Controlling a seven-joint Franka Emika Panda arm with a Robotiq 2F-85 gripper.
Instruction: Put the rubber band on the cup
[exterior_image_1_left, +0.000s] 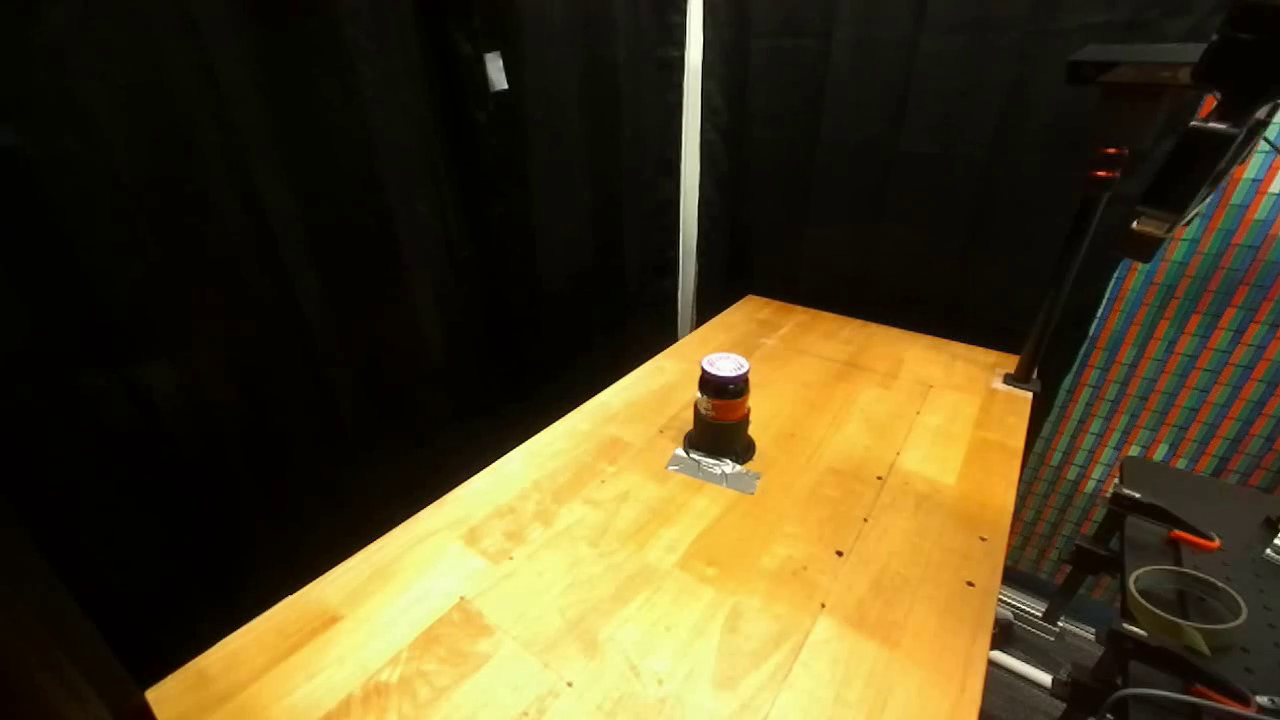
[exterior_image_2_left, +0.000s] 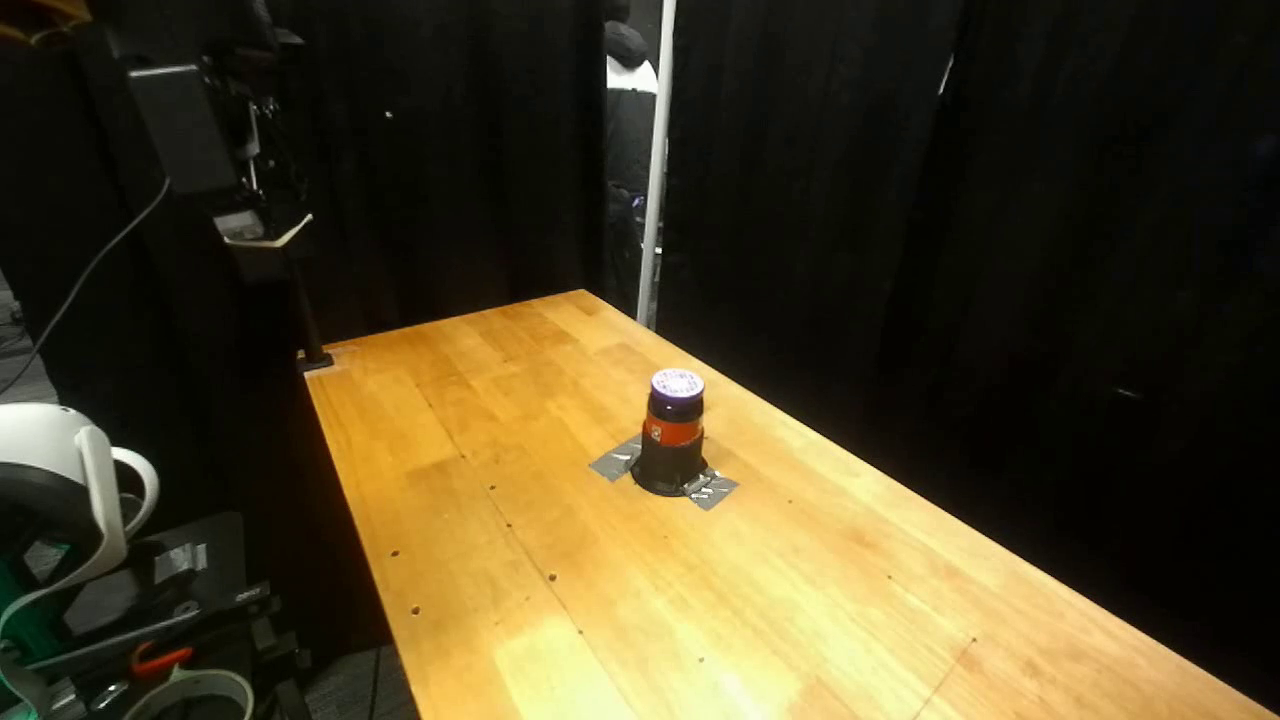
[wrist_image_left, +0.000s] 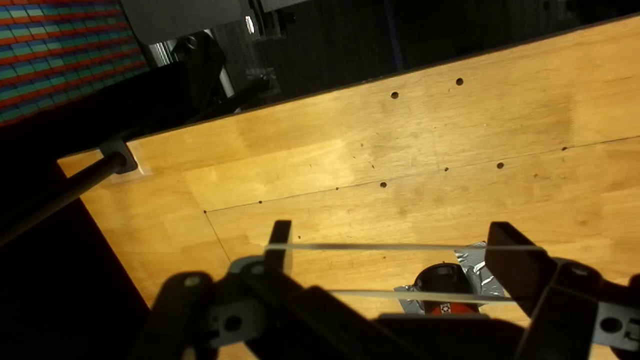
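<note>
The cup (exterior_image_1_left: 722, 412) is a squat dark cylinder with an orange-red stripe and a pale-patterned purple top. It stands upright on the table in both exterior views (exterior_image_2_left: 674, 430). The wrist view shows its dark lower part (wrist_image_left: 444, 278) and some of the stripe at the bottom right; the rest is hidden behind the gripper body. My gripper (wrist_image_left: 396, 241) is open, its fingers wide apart. A pale rubber band (wrist_image_left: 370, 246) is stretched around both fingers, with two strands across the gap. The lower strand crosses in front of the cup. The gripper shows dimly in the exterior views.
Silver tape (exterior_image_1_left: 715, 472) lies at the cup's base on the wooden table (exterior_image_2_left: 480, 400). A dark pole (wrist_image_left: 95, 172) is fixed at a table corner. A side cart with a tape roll (exterior_image_1_left: 1187, 600) stands beside the table. Black curtains surround the area.
</note>
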